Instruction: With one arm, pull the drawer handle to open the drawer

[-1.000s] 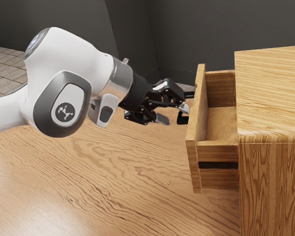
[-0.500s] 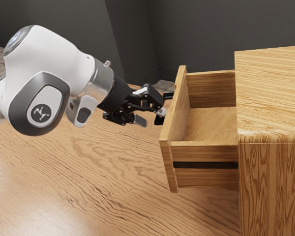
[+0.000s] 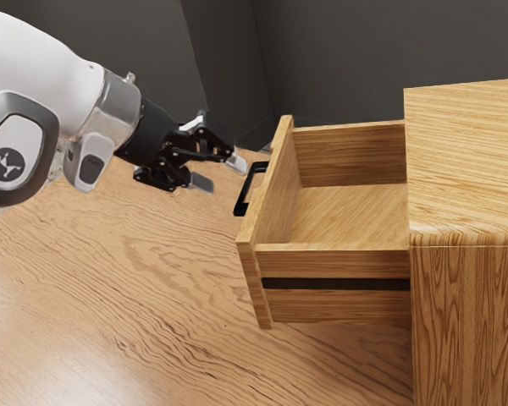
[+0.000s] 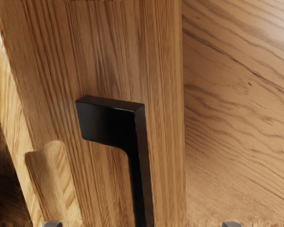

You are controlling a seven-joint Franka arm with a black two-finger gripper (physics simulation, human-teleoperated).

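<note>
Beside the drawer handle [image 3: 249,189], the gripper [image 3: 219,172] is spread wide, holding nothing.
A bump from it could slide the drawer [image 3: 339,211] shut.

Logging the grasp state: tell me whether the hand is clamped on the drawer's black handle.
No: in the exterior view the hand hangs apart from the black handle, its fingers spread and touching nothing.

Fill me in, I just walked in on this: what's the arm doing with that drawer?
A single Franka arm is working on a wooden cabinet standing on the table. The drawer stands pulled well out of the cabinet, and nothing shows inside it. The gripper is open, just short of the black handle on the drawer front, not clamped on it.
</note>
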